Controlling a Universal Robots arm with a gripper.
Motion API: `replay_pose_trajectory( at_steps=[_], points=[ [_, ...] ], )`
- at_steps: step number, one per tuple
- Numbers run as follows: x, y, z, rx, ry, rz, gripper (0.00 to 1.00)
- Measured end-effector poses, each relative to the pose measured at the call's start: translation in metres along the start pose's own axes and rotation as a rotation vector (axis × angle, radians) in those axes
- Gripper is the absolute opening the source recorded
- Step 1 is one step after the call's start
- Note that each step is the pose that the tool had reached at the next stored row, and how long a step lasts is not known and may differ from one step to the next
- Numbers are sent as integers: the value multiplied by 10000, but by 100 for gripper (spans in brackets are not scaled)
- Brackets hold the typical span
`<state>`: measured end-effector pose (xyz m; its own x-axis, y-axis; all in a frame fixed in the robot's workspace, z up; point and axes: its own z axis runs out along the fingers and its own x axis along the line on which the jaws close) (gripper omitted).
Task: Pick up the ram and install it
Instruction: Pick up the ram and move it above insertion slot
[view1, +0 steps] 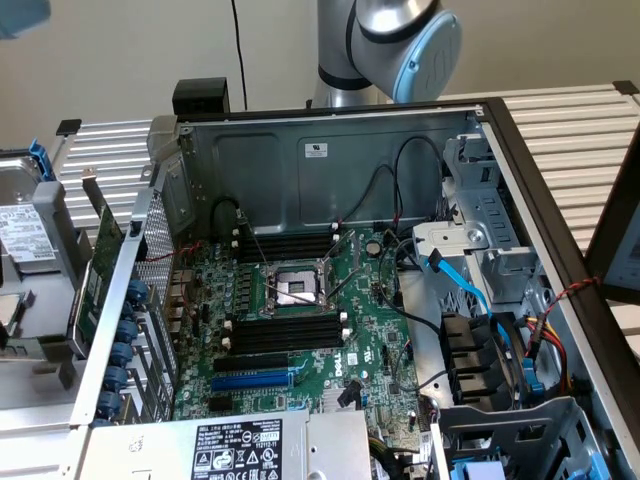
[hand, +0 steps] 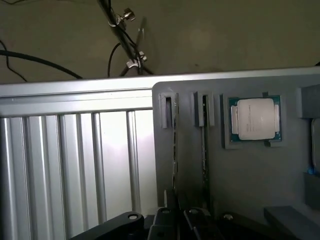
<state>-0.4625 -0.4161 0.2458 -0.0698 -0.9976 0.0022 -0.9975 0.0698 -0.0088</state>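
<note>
In the wrist view a grey holder tray (hand: 240, 175) has two narrow slots. A ram (hand: 174, 135) stands on edge in one slot, and a second stick (hand: 204, 140) stands in the slot beside it. My gripper (hand: 176, 206) sits over the near end of the first ram, its dark fingers drawn close together on that thin edge. In the exterior view the open computer case shows the motherboard (view1: 370, 300) with black memory slots (view1: 285, 333) on either side of the CPU socket (view1: 295, 285).
A processor chip (hand: 255, 118) lies in a pocket of the tray beside the sticks. A ribbed metal table (hand: 75, 165) adjoins the tray. A green expansion card (view1: 100, 255) leans outside the case at the exterior view's left. Blue and black cables (view1: 470, 290) cross its right side.
</note>
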Motion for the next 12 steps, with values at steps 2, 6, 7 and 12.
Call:
replay_pose_trajectory(
  at_steps=[2, 6, 7, 12],
  points=[
    [8, -2, -94, -1, 1, 0, 13],
    [31, -4, -223, 50, -4, -70, 13],
    [34, -4, -253, 66, -6, -93, 13],
    [60, -11, -393, 125, -12, -206, 13]
  ],
)
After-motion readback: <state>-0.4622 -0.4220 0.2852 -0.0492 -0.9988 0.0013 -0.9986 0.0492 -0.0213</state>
